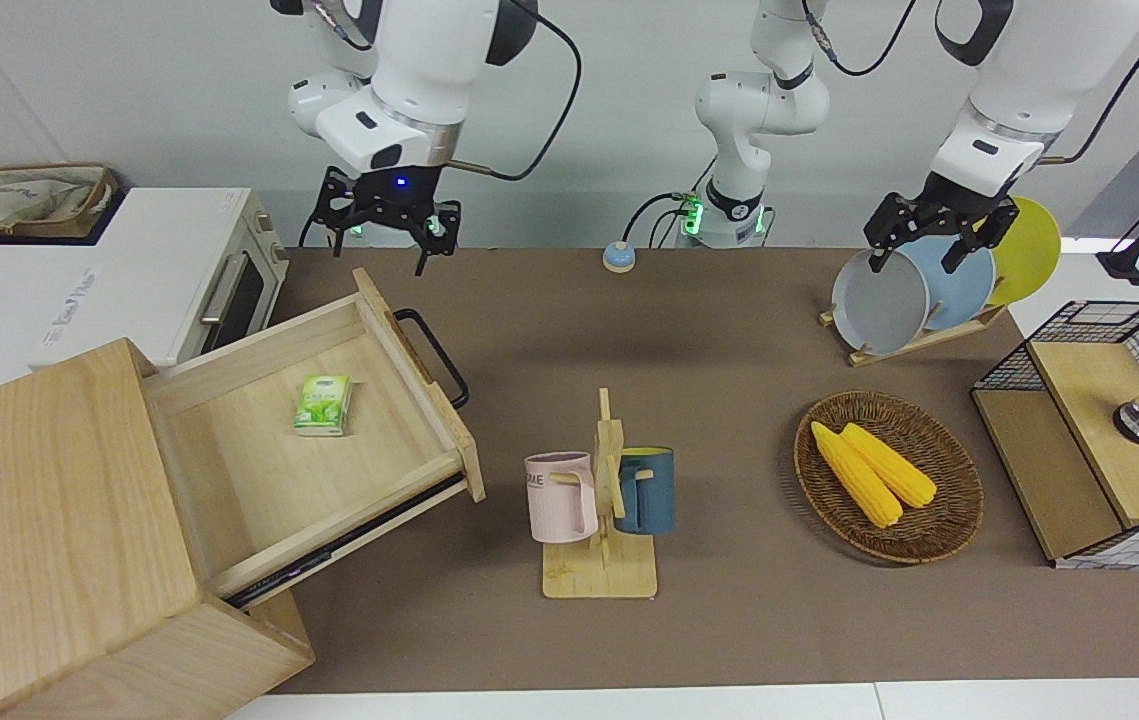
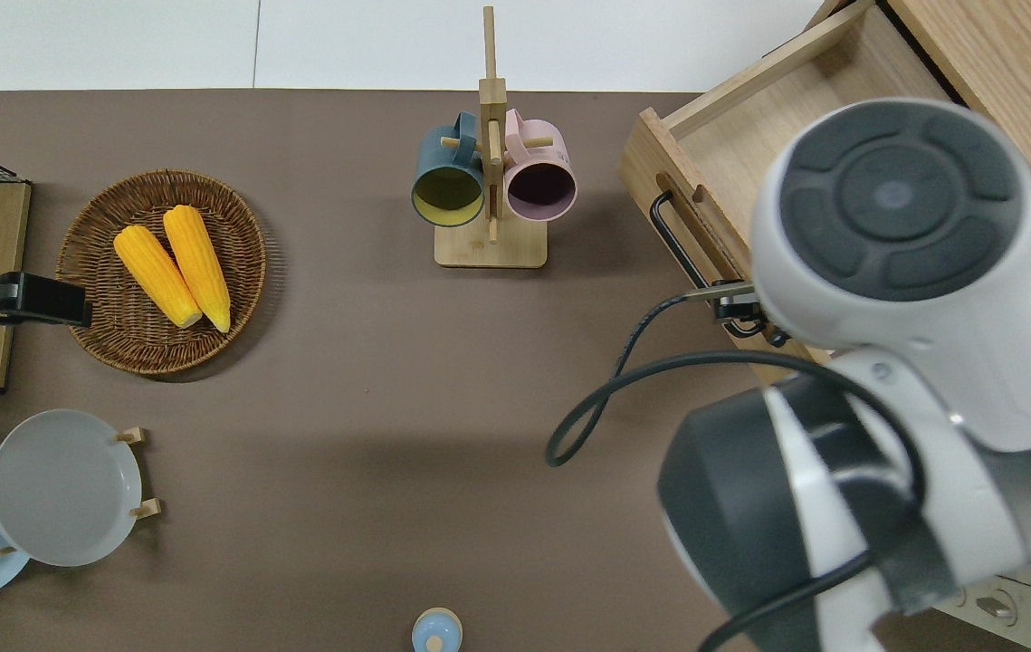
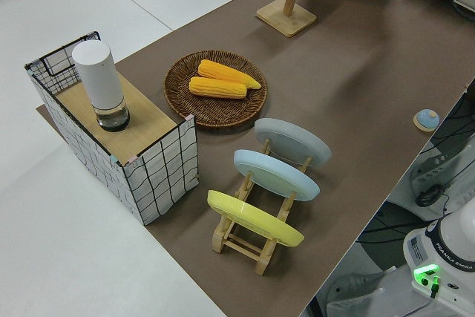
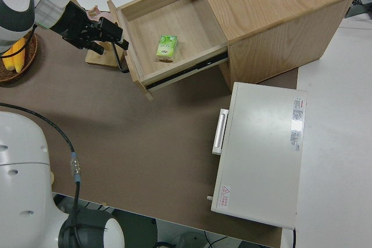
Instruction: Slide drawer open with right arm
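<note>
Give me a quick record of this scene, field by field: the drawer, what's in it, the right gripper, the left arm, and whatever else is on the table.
drawer: pulled well out of the pale wooden box
drawer handle: black loop, free of any grip
drawer contents: one small green packet
right gripper: open, raised, clear of the handle
left arm: still, gripper open astride the grey plate's rim
mug stand: holds a pink mug and a blue mug
basket: two corn cobs
plate rack: three plates standing on edge
toaster oven: door shut
</note>
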